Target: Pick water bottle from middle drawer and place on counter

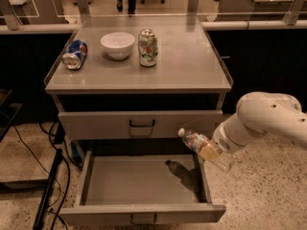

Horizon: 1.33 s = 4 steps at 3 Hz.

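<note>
The water bottle, clear with a white cap and a red and green label, hangs tilted in the air with its cap pointing up and left. My gripper is shut on the bottle's lower half, above the right side of the open middle drawer. The drawer's grey floor is bare and carries the bottle's shadow. The white arm reaches in from the right. The grey counter lies above and behind.
On the counter stand a white bowl, an upright green-and-white soda can and a crushed blue can at the left. A shut drawer front with a black handle sits above the open drawer. Cables lie on the floor at left.
</note>
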Each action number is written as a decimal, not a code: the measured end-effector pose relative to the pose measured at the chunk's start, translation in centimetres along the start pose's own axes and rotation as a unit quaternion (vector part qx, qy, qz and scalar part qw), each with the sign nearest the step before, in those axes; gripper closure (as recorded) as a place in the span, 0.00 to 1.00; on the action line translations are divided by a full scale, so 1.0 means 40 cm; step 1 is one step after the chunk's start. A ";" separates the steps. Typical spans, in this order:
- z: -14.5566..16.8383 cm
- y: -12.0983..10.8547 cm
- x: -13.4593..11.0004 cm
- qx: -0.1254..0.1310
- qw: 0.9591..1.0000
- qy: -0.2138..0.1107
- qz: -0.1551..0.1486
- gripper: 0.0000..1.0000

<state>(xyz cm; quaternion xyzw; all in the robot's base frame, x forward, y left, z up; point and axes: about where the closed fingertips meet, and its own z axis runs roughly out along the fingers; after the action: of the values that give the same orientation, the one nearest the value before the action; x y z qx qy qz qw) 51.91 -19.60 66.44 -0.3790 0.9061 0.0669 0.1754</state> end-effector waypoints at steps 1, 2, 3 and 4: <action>-0.079 -0.016 0.003 0.025 1.000 -0.015 0.002 1.00; -0.183 -0.028 -0.004 0.058 0.997 -0.042 -0.002 1.00; -0.198 -0.029 -0.004 0.063 0.997 -0.045 -0.003 1.00; -0.243 -0.038 -0.063 0.080 0.995 -0.064 -0.017 1.00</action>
<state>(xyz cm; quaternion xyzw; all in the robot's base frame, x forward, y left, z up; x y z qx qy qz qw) 52.04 -21.47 76.42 -0.3743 0.8889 0.0155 0.2636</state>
